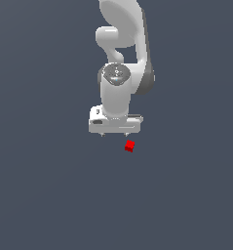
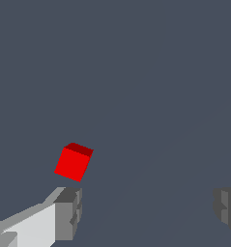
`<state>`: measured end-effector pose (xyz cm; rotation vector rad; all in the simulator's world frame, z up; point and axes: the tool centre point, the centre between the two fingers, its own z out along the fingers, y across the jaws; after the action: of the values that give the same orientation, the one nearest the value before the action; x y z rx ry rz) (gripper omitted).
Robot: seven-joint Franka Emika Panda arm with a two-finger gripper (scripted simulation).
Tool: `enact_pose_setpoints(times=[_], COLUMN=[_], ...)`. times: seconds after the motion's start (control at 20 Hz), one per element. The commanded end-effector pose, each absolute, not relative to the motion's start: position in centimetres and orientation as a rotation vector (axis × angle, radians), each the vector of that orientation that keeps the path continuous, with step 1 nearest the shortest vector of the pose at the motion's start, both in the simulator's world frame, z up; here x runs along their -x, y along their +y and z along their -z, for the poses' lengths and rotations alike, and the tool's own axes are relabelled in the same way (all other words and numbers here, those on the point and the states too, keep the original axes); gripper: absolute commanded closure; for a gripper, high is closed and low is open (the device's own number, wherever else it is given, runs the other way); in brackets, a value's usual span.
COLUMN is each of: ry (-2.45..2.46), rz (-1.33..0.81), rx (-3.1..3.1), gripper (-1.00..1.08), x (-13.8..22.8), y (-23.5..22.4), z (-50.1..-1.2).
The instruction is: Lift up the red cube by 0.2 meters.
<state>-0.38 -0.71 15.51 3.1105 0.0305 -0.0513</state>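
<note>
The red cube (image 1: 129, 145) is a tiny bright red block on the dark grey floor, just below and toward the exterior view's right of my white gripper (image 1: 114, 135). In the wrist view the cube (image 2: 73, 162) lies just beyond one grey fingertip (image 2: 68, 213), outside the gap between the fingers. The other fingertip (image 2: 227, 210) is far apart from it. The gripper (image 2: 148, 212) is open and empty, and apart from the cube.
The white arm (image 1: 122, 58) rises above the gripper in the exterior view. The plain dark grey floor (image 1: 49, 195) surrounds the cube on all sides.
</note>
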Motion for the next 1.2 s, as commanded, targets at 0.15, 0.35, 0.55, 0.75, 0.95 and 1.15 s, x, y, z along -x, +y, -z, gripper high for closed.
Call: enact_pose_setpoints(times=[0.15,0.35,0.55,0.75,0.95,1.15], ry=[0.023,-0.012,-0.074,-0.163,-0.28,-0.388], rz=[0.051,0.048,0.043,0.035,0.025,0.015], rx=[-3.111,-3.113,-3.115,-3.116,-3.114,-3.108], gripper=[-0.92,-0.92,-0.92,-0.92,-0.92,-0.92], x=[0.4,0.7,1.1,1.6,2.1,2.4], y=[-0.6,-0.2,0.6,1.7,3.3,4.8], z=[-15.3,-14.5,-13.1,-11.0,-8.3,-5.8])
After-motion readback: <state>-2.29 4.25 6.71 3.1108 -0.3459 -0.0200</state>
